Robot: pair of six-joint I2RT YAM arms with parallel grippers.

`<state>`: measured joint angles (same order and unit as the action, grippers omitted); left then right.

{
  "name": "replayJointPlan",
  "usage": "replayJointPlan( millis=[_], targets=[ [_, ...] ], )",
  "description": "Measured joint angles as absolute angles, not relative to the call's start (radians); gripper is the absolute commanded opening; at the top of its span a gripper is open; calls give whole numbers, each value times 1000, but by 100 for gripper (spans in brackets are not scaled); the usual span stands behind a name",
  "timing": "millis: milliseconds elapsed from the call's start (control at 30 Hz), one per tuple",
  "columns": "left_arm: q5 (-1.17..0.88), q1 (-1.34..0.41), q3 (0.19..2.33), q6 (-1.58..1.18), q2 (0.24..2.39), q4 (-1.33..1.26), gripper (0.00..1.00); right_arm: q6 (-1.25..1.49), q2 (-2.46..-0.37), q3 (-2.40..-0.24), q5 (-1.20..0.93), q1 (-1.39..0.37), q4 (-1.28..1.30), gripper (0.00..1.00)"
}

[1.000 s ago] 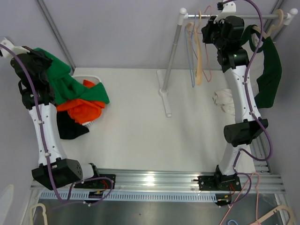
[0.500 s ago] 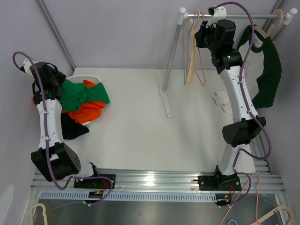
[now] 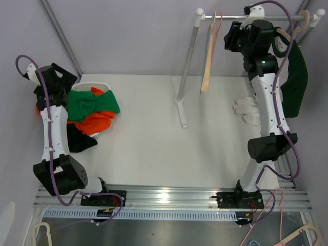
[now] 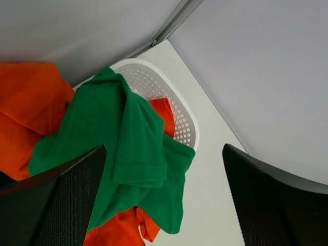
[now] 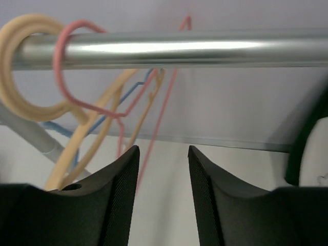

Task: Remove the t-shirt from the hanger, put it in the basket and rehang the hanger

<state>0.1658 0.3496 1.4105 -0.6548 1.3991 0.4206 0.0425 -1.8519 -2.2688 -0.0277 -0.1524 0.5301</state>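
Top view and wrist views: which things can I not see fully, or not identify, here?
- Top view: white lump sits partly behind the right arm; unidentifiable.
- Top view: black cloth lies under the orange clothes; its shape is hidden.
- Left wrist: inside of the basket is mostly covered by the green t-shirt.
- Right wrist: lower parts of the hangers are cut off by the fingers.
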Motion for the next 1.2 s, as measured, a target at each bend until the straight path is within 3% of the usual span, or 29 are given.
replayJointPlan(
  millis=[333,500,667,833,1200],
  targets=[
    [313,172,1652,-561,1334,471,99,37,-1740,-2312,42,19,636,61],
    [355,-92,1601,-442,1207,365,100,29,-1742,-2395,141,121,709,66],
    [223,-330,1515,-381,1118,223,99,28,-1745,-2399,205,179,740,68],
    [70,-500,1521,-319,1187,148,100,25,-1755,-2379,242,210,727,68],
    [-81,-590,1530,-288,1321,207,100,-24,-1912,-2384,322,251,658,66]
  ],
)
